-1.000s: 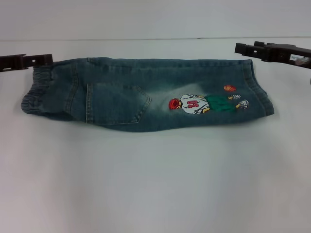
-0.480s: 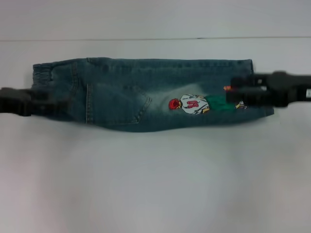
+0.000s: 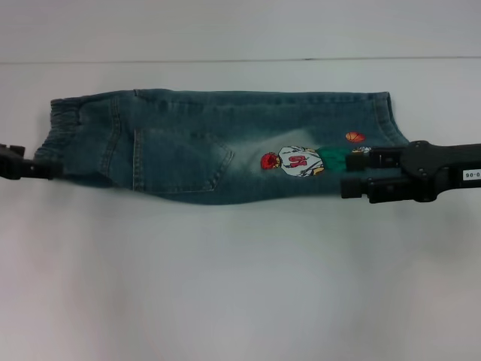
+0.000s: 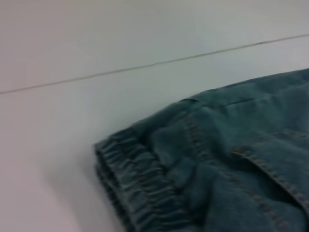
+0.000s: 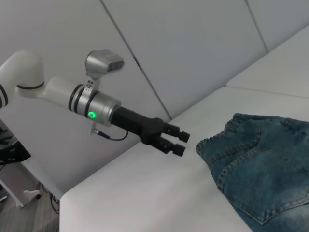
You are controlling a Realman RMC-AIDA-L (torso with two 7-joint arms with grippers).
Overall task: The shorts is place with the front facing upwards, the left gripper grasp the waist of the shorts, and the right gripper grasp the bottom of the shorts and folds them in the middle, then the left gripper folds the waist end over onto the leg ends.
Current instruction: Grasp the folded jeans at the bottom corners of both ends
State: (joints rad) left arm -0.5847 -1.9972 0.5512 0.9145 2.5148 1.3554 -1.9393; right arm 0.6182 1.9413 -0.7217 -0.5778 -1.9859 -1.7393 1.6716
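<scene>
Lying folded lengthwise along the far half of the white table [image 3: 225,286], the shorts [image 3: 225,143] show one side up: a patch pocket [image 3: 180,162] toward the robot's left and a cartoon basketball player [image 3: 297,162] toward its right. The gathered waist of the shorts [image 3: 64,124] forms the left end and the leg ends [image 3: 391,124] the right. What has changed in the last second is the arms — both were at the far edge of the cloth, level with its upper corners, and have since swept toward the robot to the near edge. The left gripper [image 3: 46,170] now sits at the near corner of the waist, touching or just beside it; in the right wrist view its two fingers stand slightly apart with nothing between them. The right gripper [image 3: 357,174] hovers over the near corner of the leg end beside the print, fingers spread, holding nothing. Judging by this, the lengthwise fold looks done and both grippers have let go — next comes the left gripper's grasp on the waist to carry it over onto the leg ends.
</scene>
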